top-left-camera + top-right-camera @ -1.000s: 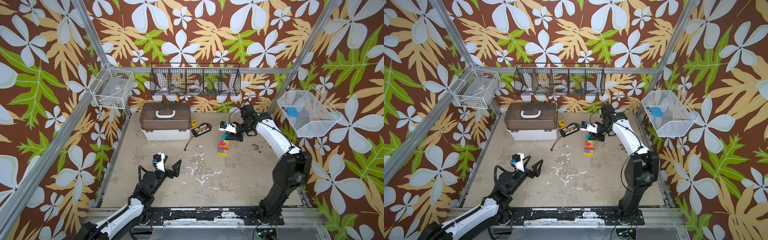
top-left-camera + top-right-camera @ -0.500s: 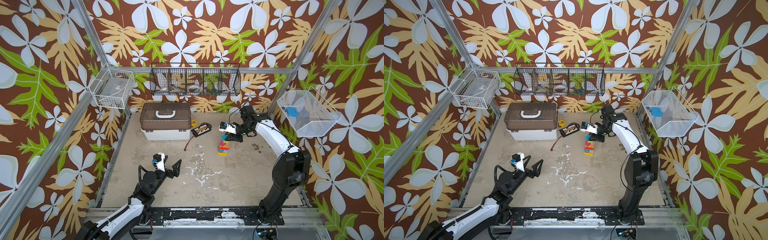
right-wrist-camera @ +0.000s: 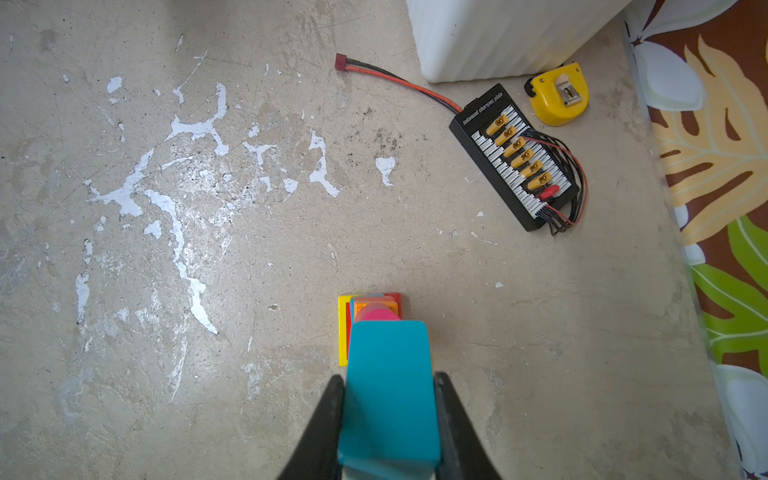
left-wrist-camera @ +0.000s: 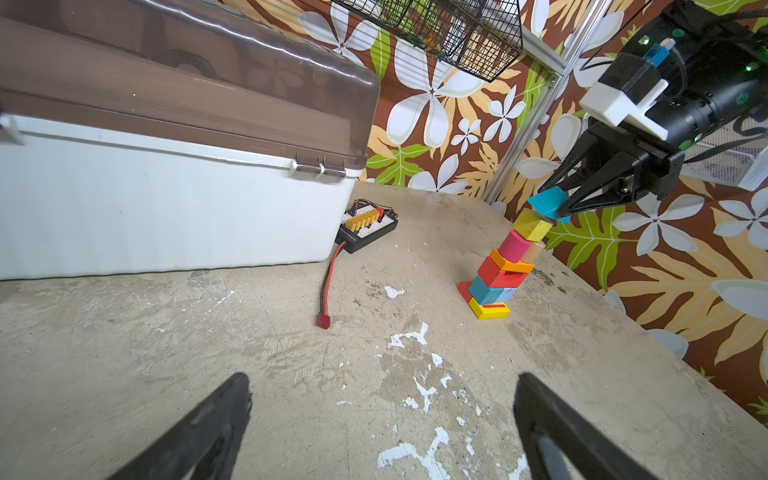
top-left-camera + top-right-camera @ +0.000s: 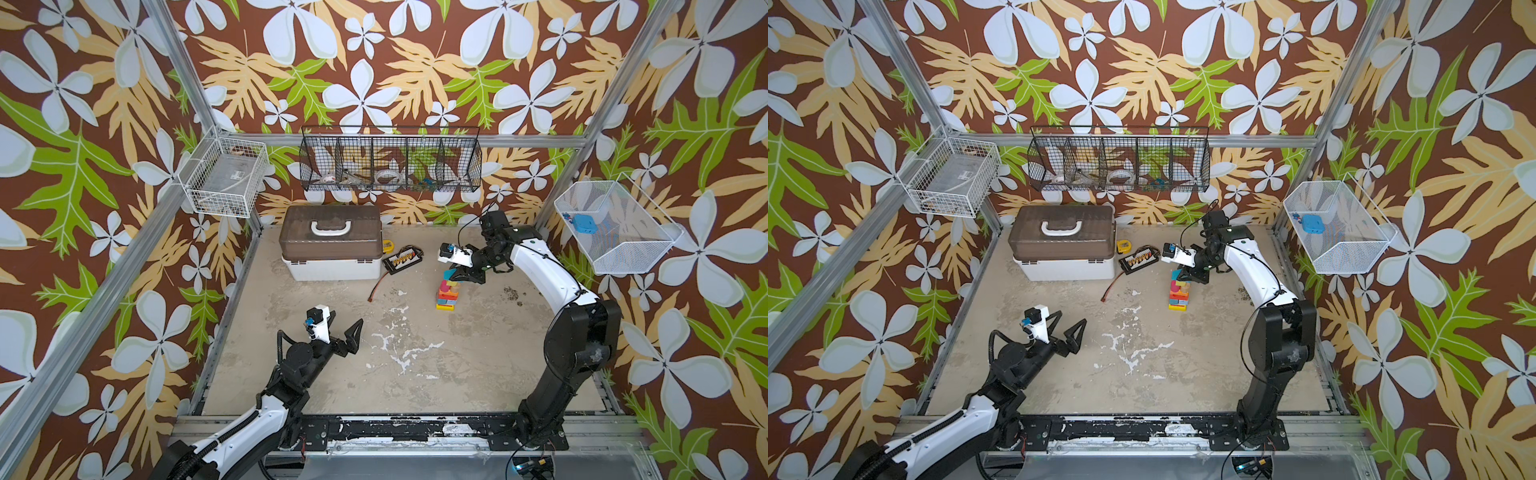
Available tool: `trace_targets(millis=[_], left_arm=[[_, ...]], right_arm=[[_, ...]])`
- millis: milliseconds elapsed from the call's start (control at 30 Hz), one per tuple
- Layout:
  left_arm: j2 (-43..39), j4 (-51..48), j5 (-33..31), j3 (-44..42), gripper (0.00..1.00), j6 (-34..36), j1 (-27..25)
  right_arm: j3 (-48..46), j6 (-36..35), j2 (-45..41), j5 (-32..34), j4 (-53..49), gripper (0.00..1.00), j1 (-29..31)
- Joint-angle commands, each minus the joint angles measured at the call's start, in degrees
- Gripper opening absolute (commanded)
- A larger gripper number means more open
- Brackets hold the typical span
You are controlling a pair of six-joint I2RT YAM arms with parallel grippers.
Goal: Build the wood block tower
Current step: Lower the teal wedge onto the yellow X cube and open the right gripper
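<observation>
Holding the teal block (image 3: 388,395), the right gripper (image 4: 552,203) was clenched on its 2 flat side faces, 1 finger per side, seen clearly in the right wrist view. The block sat at the top of the tower (image 4: 505,266), right over the yellow cube (image 4: 532,226). Whether they touched could not be told.

In both top views the tower (image 5: 446,295) stood at about 1 o'clock from the middle of the table (image 5: 457,365), with the brown-lidded case (image 5: 332,249) at 11 o'clock. The connector board (image 3: 515,158) lay between the case and the tower.

The left gripper (image 5: 345,328) was at 8 o'clock, spread wide and empty, well apart from the tower.

Handling, judged:
- The blocks looked like small painted wood, so probably light and stiff. The glossy paint might slip in a loose pinch.
- The flat parallel sides looked the right place to grip, as taken here. Sloped faces would likely squirt out.
- The stack was narrow and staggered, with the pink cylinder (image 4: 514,246) and tan cylinder (image 4: 536,251) under the cube. Round layers would likely roll, so any side push on release risked a topple.
- A straight-up retreat seemed safest.
</observation>
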Motion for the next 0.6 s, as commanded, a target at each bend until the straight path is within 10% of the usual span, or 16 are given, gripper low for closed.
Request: trace_targets(millis=[0, 567], left_arm=[[0.07, 2.20, 0.10, -1.31, 1.00, 0.33, 0.04], [0.76, 2.27, 0.11, -1.11, 1.00, 0.20, 0.04]], right_arm=[[0.06, -0.02, 0.16, -0.27, -0.12, 0.08, -0.02], [-0.06, 0.14, 0.71, 0.22, 0.19, 0.12, -0.02]])
